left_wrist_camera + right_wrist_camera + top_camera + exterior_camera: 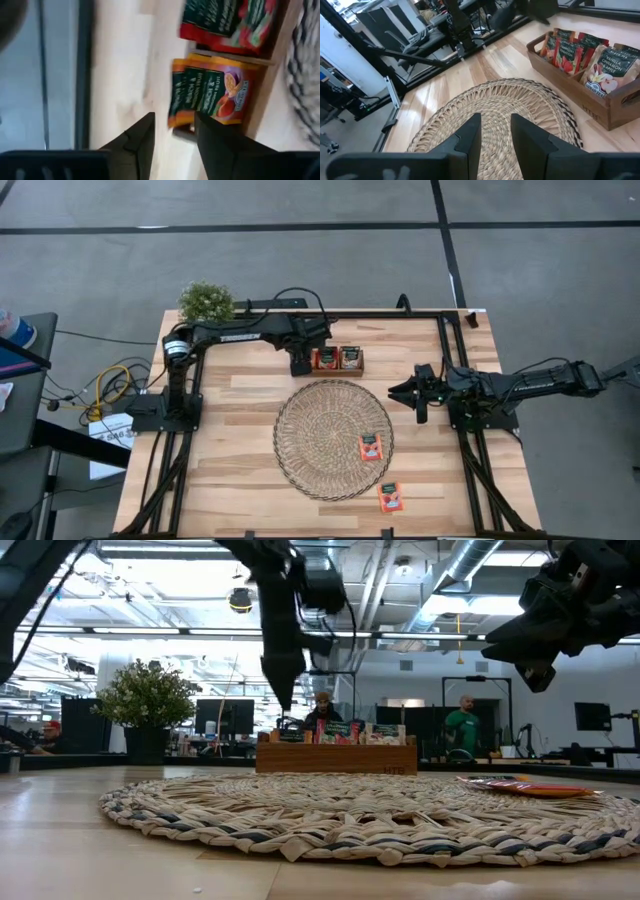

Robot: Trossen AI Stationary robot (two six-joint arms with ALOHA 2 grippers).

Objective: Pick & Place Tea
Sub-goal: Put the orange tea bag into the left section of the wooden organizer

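Red-orange tea sachets with dark green bands stand upright in the brown wooden tray (338, 370) at the far side of the table; in the left wrist view an orange bunch (210, 90) sits beside a red bunch (225, 20). One sachet (371, 446) lies flat on the round woven mat (320, 430), and another (390, 497) lies on the table near the front edge. My left gripper (300, 367) hangs open, pointing down, above the tray's left end (283, 700), touching nothing. My right gripper (398, 392) is open and raised at the mat's right edge.
A potted plant (206, 301) stands at the far left corner. The arm frames run along the left and right table edges. Bare wood shows left of the mat and along the near edge. People stand in the room behind the table.
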